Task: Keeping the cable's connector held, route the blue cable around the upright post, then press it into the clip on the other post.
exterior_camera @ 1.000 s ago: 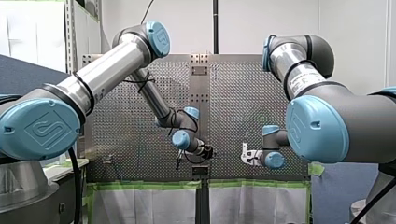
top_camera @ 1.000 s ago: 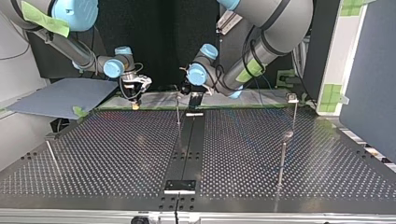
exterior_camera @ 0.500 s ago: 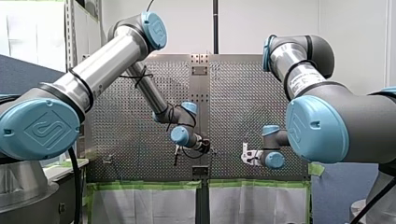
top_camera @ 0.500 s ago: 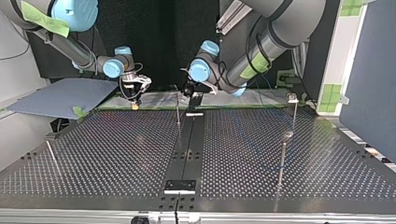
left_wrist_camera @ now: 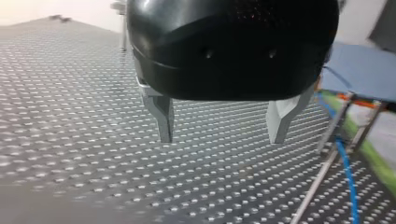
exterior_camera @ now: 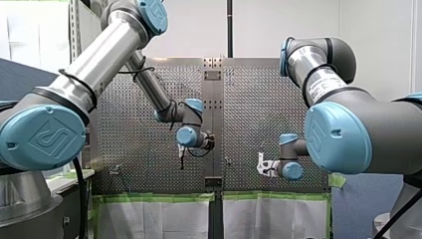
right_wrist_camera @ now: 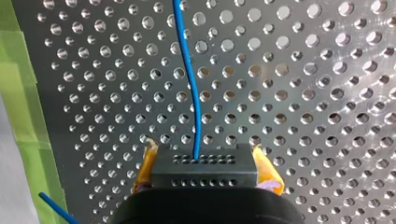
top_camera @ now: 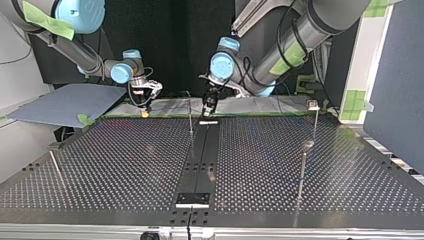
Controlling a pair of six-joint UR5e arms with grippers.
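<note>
In the right wrist view my right gripper [right_wrist_camera: 203,179] is shut, its yellow pads on either side of the dark connector [right_wrist_camera: 203,169]. The blue cable [right_wrist_camera: 191,84] leaves the connector and runs ahead over the perforated plate. My left gripper [left_wrist_camera: 222,135] is open, with nothing between its metal fingers [left_wrist_camera: 163,119]. Beside it stand two thin posts [left_wrist_camera: 335,128], with a stretch of the blue cable [left_wrist_camera: 346,175] next to them. In the top view my left gripper [top_camera: 208,105] hangs over the table's far edge near the thin middle post [top_camera: 190,119]. My right gripper [top_camera: 145,104] is further left.
In the top view a post with a clip [top_camera: 313,104] stands at the far right and another post [top_camera: 302,170] nearer. A low post [top_camera: 55,167] leans at the left. A black strip [top_camera: 200,160] runs down the table's middle. Green tape [right_wrist_camera: 28,121] lines the plate's edge.
My left arm has lifted and swung leftward in the front view, and its gripper now points down at the table's far edge. My right arm has not moved.
</note>
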